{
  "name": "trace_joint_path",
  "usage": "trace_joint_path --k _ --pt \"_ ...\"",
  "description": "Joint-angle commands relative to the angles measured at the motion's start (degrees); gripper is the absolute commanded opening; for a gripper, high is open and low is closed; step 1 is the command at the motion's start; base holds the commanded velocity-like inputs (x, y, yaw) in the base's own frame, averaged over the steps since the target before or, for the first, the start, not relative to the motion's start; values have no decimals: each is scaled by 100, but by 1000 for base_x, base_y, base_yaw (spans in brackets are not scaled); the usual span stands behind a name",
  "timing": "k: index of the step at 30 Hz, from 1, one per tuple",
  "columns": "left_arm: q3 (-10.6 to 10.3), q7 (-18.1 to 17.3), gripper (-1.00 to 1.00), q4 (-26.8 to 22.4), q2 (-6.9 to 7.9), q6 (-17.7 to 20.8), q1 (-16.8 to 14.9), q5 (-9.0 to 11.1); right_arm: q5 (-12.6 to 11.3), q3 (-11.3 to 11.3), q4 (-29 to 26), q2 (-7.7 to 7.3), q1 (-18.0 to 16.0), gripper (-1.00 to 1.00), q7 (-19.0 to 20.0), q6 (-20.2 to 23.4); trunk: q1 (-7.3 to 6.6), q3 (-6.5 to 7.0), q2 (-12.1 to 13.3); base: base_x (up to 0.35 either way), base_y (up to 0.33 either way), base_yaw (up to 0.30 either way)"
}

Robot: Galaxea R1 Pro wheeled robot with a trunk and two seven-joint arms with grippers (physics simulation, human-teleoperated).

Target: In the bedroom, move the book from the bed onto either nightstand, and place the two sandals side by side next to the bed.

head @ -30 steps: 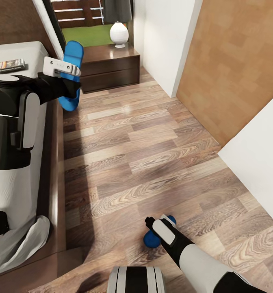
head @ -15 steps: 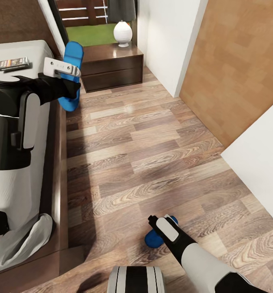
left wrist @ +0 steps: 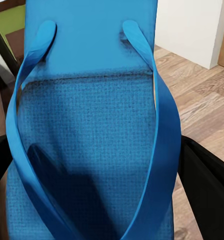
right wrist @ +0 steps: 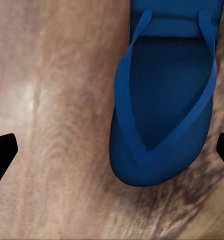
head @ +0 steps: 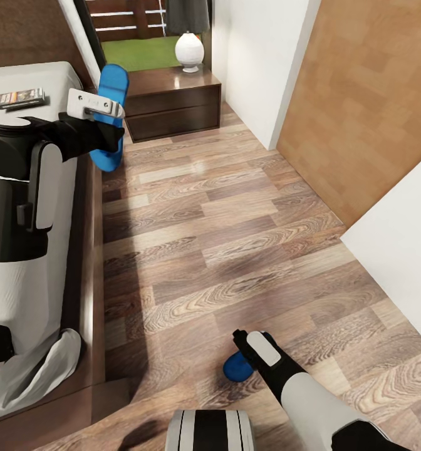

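My left gripper (head: 110, 128) is shut on a bright blue sandal (head: 113, 84), held in the air beside the bed's edge; up close its straps and sole (left wrist: 92, 125) sit between the black fingers (left wrist: 209, 185). The other blue sandal (head: 237, 369) lies flat on the wood floor, and my right gripper (head: 247, 343) hovers just over it, open, with its fingertips (right wrist: 3, 152) spread wide on either side of the sandal's toe (right wrist: 162, 115). The book (head: 21, 98) lies on the grey mattress (head: 54, 78) of the bed. A dark nightstand (head: 173, 103) stands past the held sandal.
A white round lamp (head: 190, 51) stands on the nightstand. The bed's dark wooden frame (head: 88, 250) runs along the left. White walls (head: 254, 62) and a wood-panelled surface (head: 361, 94) close the right side. Plank floor (head: 223, 238) lies between them.
The camera shifted slightly at first. My right gripper has edged a little away from me over the floor sandal, hiding more of it. The left arm and its sandal have held still.
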Motion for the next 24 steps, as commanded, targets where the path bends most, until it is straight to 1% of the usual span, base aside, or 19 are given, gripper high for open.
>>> trace_joint_path --k 1,8,12,13,14,16,19,24 --pt "-7 23 -100 -4 5 26 -5 40 -4 12 -9 -3 -4 100 -46 26 -1 -4 -2 0 0 0" --pt "-5 24 -100 -4 5 26 1 38 -4 -45 -10 -2 -75 100 -132 -39 -1 -4 -2 0 0 0" --pt "-3 24 -100 -4 8 26 3 37 -4 -60 -5 -10 -238 100 -173 -91 -1 -4 -2 0 0 0" --pt "-3 24 -100 -4 7 26 3 36 -4 -61 -4 -12 -270 100 -202 -94 -1 -4 -2 0 0 0" --pt "-3 24 -100 -4 6 26 4 38 -4 -63 -3 -23 -369 100 -358 -101 -1 -4 -2 0 0 0" --pt "-3 24 -100 -4 6 26 4 37 -8 -64 -2 -28 -437 100 -458 -104 -1 -4 -2 0 0 0" --pt "9 20 -100 -4 9 26 4 39 -6 -64 0 -38 -521 100 -569 -107 -1 -4 -2 0 0 0" --pt "21 23 -100 -4 12 26 4 37 -5 -76 37 -76 -564 100 -631 -108 -1 -4 -2 0 0 0"
